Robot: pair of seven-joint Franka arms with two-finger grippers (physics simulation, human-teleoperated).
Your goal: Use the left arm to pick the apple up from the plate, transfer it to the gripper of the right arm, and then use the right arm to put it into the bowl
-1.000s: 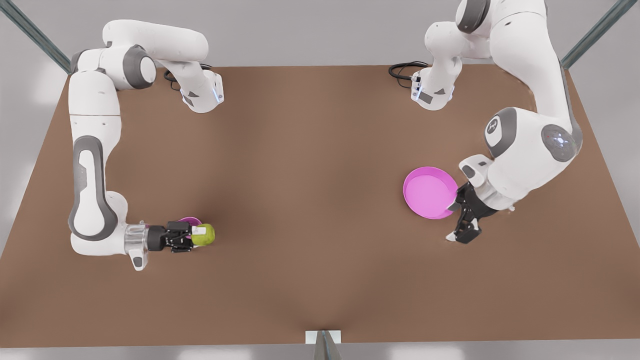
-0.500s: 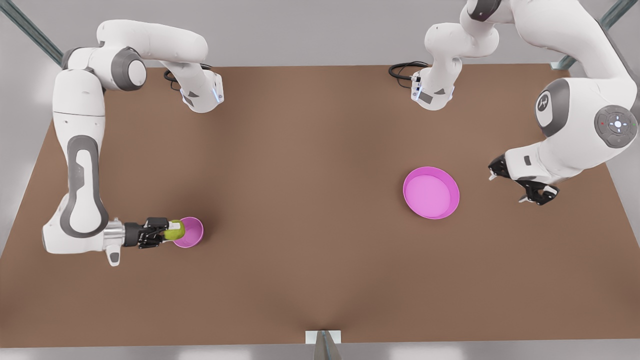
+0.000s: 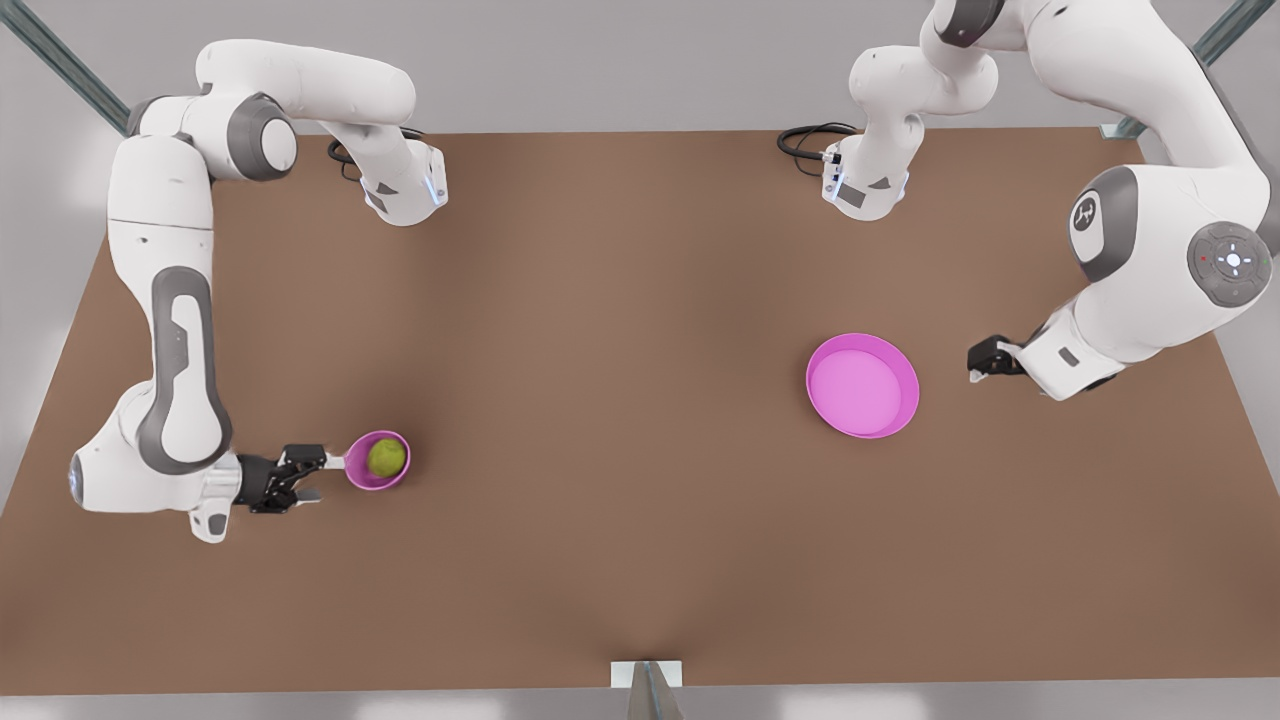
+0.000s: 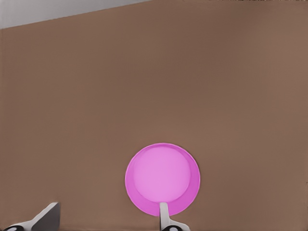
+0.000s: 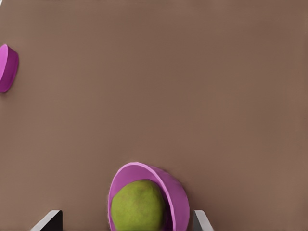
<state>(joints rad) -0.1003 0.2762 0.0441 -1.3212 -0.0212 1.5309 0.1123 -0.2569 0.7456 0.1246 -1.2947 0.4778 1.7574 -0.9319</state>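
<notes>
The apple (image 3: pixel 386 457) sat inside the bowl (image 3: pixel 355 473) on the brown bench (image 3: pixel 620 400). The right pincer (image 3: pixel 318 474) hung just beside the bowl, fingers spread and holding nothing. The left pincer (image 3: pixel 984 361) waited near the plate (image 3: pixel 905 380), fingers (image 4: pixel 163 214) spread, also holding nothing

My right gripper (image 3: pixel 318 474) has let go of the apple (image 3: pixel 386 457), which now lies in the bowl (image 3: pixel 352 473) instead of between my fingers; that gripper has drawn back beside the rim, fingers spread; my left gripper (image 3: pixel 976 360) has pulled away from the plate (image 3: pixel 900 357) and stands apart from it.
</notes>
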